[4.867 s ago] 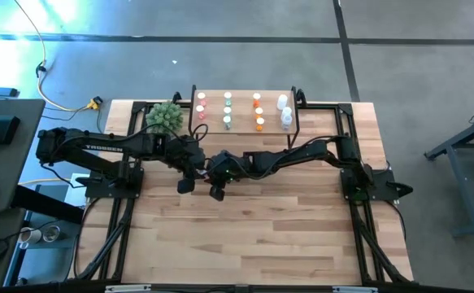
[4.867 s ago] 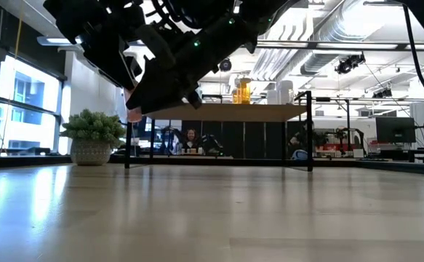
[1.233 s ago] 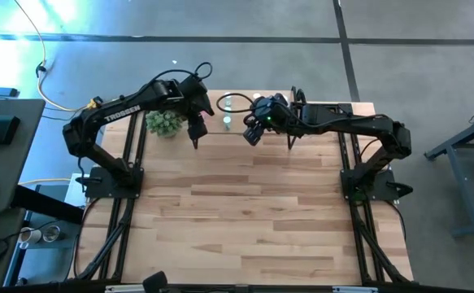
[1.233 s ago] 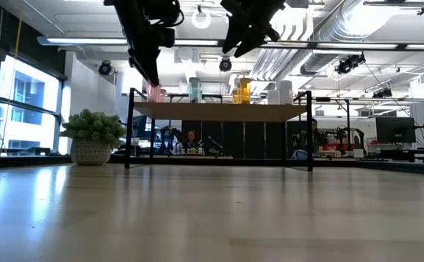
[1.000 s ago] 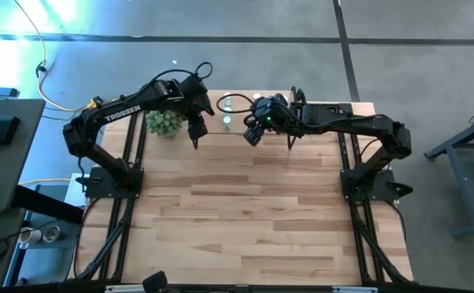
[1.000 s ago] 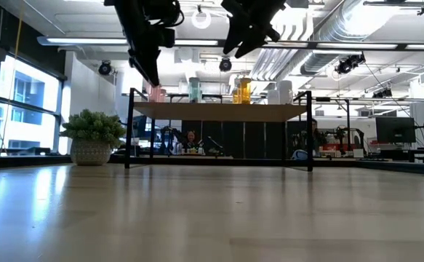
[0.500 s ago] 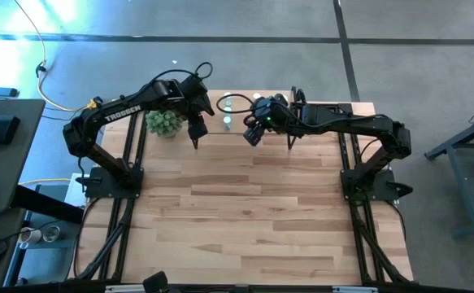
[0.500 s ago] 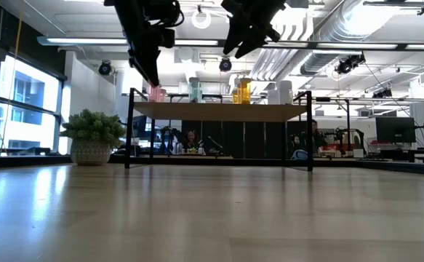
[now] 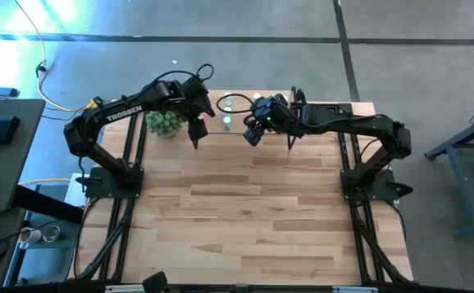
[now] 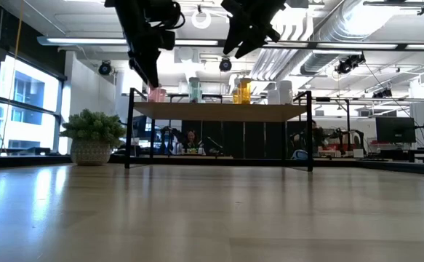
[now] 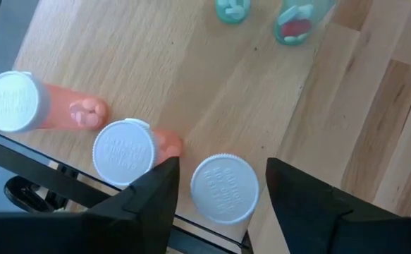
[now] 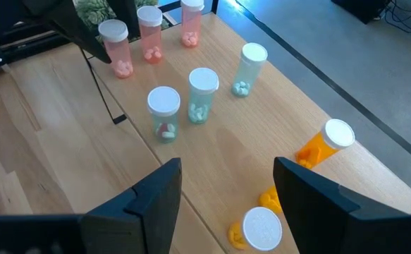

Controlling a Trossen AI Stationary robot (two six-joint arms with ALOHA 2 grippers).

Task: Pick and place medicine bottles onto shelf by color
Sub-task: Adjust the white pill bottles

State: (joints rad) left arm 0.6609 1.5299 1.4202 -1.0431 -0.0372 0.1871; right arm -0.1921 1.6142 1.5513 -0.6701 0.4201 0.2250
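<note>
The shelf (image 10: 219,110) stands at the table's far edge with bottles upright on its top. Three pink bottles (image 11: 124,150) stand at its left end, then three green ones (image 12: 202,92), orange ones (image 12: 325,141) and white ones (image 10: 284,91). My left gripper (image 11: 223,169) is open just above the nearest pink bottle (image 11: 224,187), one finger on either side of its white cap, touching nothing. In the low view its fingertips (image 10: 150,76) stand above that bottle (image 10: 156,93). My right gripper (image 12: 228,169) is open and empty, high over the shelf's middle (image 10: 235,40).
A potted green plant (image 9: 163,122) stands on the table just left of the shelf. The shelf's black legs (image 10: 129,131) stand at its corners. The black arm frames run along the table's left and right sides (image 9: 358,212).
</note>
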